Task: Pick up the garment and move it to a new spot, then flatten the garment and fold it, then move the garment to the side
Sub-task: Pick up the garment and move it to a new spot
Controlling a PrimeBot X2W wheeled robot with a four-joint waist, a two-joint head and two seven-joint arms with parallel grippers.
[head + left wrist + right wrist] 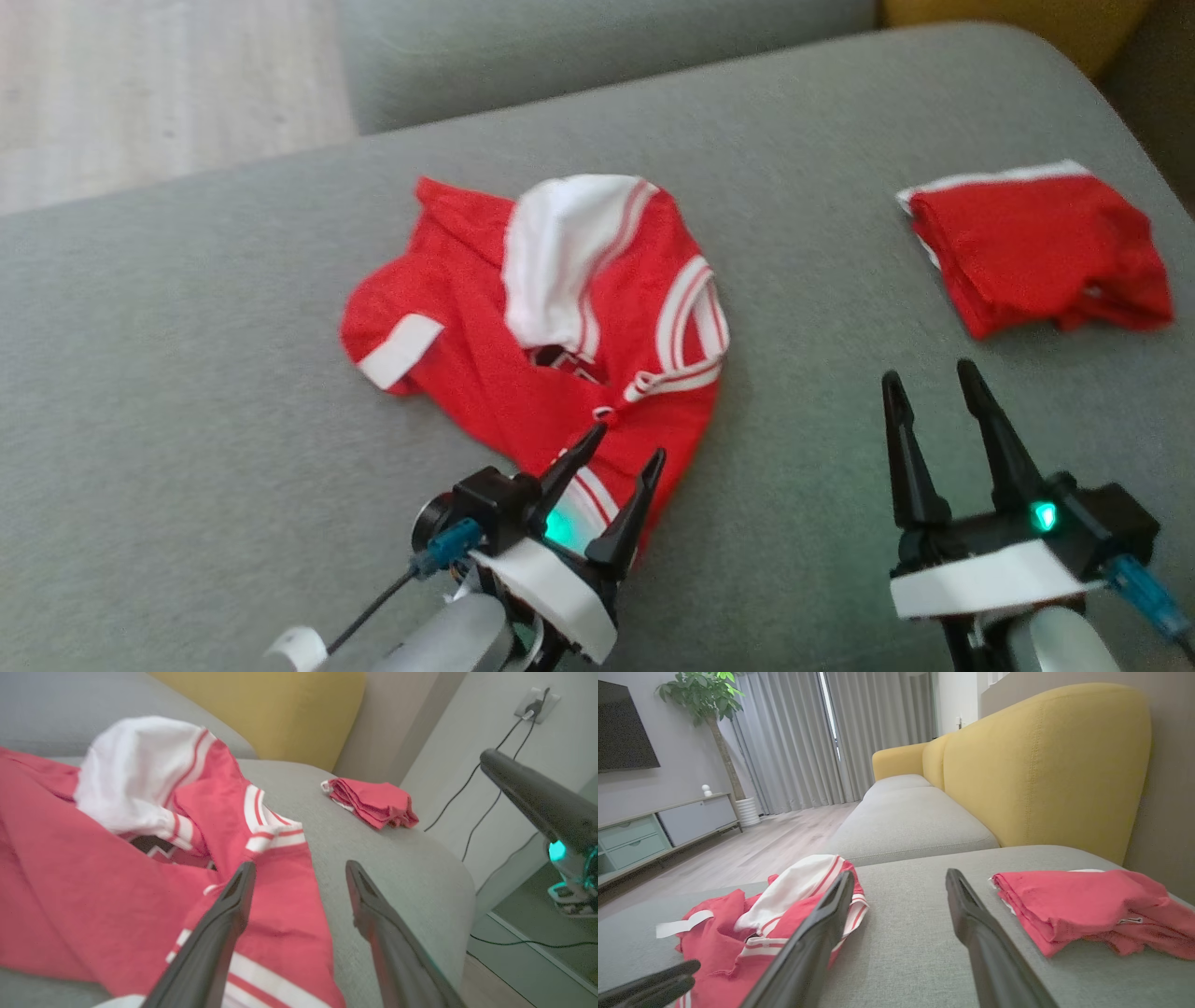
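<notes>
I see the red and white shirt (467, 373) lying crumpled in the middle of the gray sofa seat (187, 420), with a white part bunched on top. My left gripper (627, 443) is at the shirt's near edge, its 2 fingers spread apart and gripping nothing. In the left wrist view, 1 finger is over red cloth and 1 over bare seat. My right gripper (929, 371) hangs over bare seat, fingers also apart, between the shirt and a 2nd red garment (1036, 252) folded near the seat's right end. A yellow backrest (1041, 765) rises behind it.
</notes>
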